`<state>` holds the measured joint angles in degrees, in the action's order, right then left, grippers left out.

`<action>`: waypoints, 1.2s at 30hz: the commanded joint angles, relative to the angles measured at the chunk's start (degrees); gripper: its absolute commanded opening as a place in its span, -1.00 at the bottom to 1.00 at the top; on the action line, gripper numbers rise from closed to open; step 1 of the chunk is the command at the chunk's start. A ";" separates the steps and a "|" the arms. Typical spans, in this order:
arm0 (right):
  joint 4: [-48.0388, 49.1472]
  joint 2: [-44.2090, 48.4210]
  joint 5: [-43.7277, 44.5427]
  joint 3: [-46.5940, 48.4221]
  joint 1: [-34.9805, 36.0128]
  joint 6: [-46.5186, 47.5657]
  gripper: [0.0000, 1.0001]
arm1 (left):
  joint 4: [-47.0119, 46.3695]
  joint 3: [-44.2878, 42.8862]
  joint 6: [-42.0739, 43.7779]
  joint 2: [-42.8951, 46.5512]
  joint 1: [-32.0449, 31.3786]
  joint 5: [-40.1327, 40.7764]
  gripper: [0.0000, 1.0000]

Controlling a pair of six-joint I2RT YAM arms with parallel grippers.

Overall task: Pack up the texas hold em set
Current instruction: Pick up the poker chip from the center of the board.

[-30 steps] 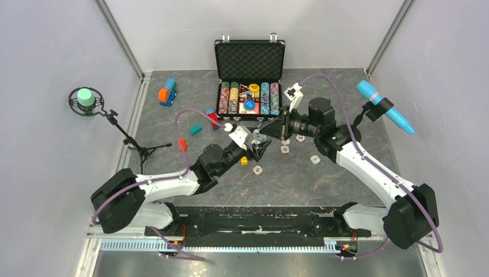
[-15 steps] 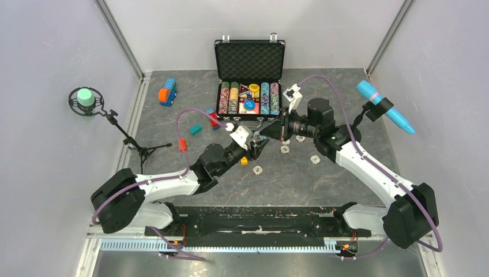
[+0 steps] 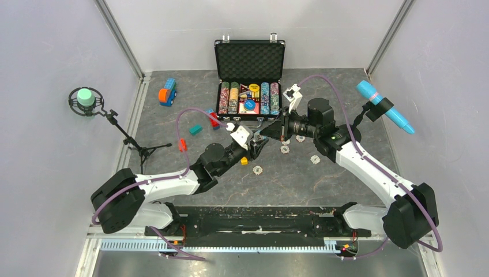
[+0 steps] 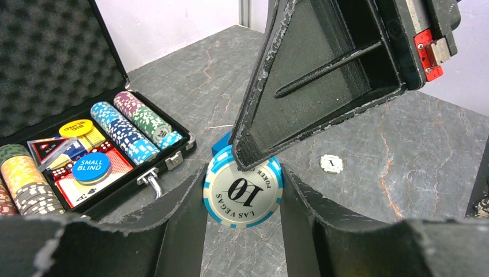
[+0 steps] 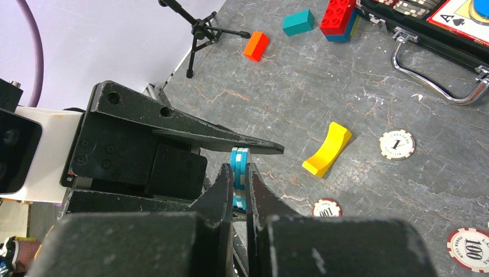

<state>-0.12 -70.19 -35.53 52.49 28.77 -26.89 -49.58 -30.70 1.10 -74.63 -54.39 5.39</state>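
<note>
Right gripper (image 5: pixel 239 190) pinches a blue-edged chip (image 4: pixel 243 190) on edge between the left gripper's (image 4: pixel 243 202) half-spread fingers, which grip it too, seemingly for handover.

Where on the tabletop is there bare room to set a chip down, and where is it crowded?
Bare: the slate right of the open poker case, and the near strip below the loose chip. Crowded: between the case handle and the yellow block, where both pincers meet.

1. Case (image 3: pixel 249 60) open at back, lid up, chip rows (image 3: pixel 248 98) inside.
2. Both grippers meet mid-table, left gripper (image 3: pixel 255 145) & right gripper (image 3: pixel 260 134) tip to tip.
3. Loose chips (image 3: pixel 285 149) on table nearby.
</note>
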 commanded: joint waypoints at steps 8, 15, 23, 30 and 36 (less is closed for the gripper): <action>1.46 -0.19 -0.42 2.00 1.26 0.79 -1.00 | -2.03 -2.79 -0.40 0.55 -0.34 -2.49 -0.17; 1.17 -0.27 -0.68 1.65 1.37 1.65 -1.00 | -1.67 -2.75 -0.54 0.63 -0.36 -2.78 -0.39; 0.41 -0.37 -0.80 1.52 1.37 3.03 -1.00 | -1.39 -2.80 -0.50 0.72 -0.36 -2.86 -0.86; 0.21 -0.23 -0.77 1.56 1.39 3.21 -1.00 | -0.88 -3.12 -0.56 0.65 -0.33 -2.82 -0.31; 0.23 -0.18 -0.86 1.49 1.39 3.46 -1.00 | -0.60 -3.29 -0.49 0.59 -0.35 -2.72 -0.15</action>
<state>-1.02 -70.24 -35.16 52.49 29.15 -24.27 -47.59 -31.20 1.08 -74.63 -54.37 4.91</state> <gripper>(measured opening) 0.037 0.509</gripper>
